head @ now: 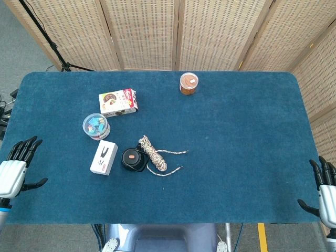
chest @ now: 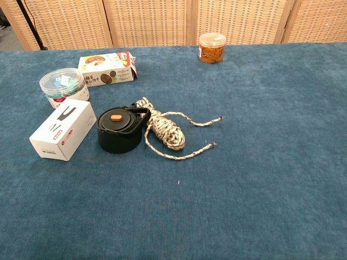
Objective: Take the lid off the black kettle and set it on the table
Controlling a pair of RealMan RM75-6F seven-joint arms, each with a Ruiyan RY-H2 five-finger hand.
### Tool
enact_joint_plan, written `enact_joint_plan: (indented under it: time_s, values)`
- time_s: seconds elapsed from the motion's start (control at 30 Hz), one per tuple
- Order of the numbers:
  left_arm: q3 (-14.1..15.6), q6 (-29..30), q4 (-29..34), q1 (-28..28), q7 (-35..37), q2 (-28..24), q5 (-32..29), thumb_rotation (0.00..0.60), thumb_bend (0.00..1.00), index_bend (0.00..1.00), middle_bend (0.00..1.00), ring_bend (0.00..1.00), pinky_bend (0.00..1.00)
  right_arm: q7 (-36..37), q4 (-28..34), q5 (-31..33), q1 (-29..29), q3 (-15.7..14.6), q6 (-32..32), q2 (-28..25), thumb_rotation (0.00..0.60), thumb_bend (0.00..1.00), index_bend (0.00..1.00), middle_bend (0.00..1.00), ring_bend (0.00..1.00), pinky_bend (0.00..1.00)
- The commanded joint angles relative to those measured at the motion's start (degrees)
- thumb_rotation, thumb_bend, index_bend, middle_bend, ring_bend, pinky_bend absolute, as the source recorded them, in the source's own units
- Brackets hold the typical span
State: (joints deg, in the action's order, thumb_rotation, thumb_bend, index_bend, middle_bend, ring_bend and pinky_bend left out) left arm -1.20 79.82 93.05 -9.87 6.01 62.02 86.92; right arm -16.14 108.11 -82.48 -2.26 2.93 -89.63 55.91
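Black kettle (chest: 119, 130) — orange-knobbed lid (chest: 115, 119), blue table (chest: 260, 162)

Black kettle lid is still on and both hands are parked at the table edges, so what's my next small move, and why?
Probably bring the left hand toward the black kettle: it sits on the left, lid on, rope against its right side. The right hand is far off.

Blue-carpeted table (head: 236, 157) before woven wicker folding screens (head: 142, 31), grey floor (head: 21, 58) and black tripod leg (head: 44, 37) at left.
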Motion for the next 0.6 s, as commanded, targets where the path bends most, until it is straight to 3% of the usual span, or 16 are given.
enact_joint_plan:
  time_s: [0.03, 0.33, 0.6]
  values:
    - [-0.01, -0.1, -0.05, -0.05, -0.17, 0.07, -0.07, 0.6, 0.13, 0.0, 0.0, 0.0, 0.0, -0.03, -0.01, -0.04, -0.02, -0.04, -0.01, -0.01, 0.6, 0.0, 0.0, 0.0, 0.0, 0.0]
    - [0.06, -1.33, 1.1, -0.94, -1.7, 0.46, 0.37, 0.6, 0.13, 0.0, 0.0, 0.0, 0.0, 0.68, 0.07, 0.5, -0.14, 0.22, -0.11, -0.32, 0.6, 0.0, 0.0, 0.0, 0.0, 0.0]
    - [-1.64, -6.4, 8.22, -5.36, -8.61, -0.58, 0.0, 0.6, 0.13, 0.0, 0.0, 0.0, 0.0, 1.77, 0.1, 1.09, -0.05, 0.61, 0.03, -0.73, 0.6, 0.0, 0.0, 0.0, 0.0, 0.0]
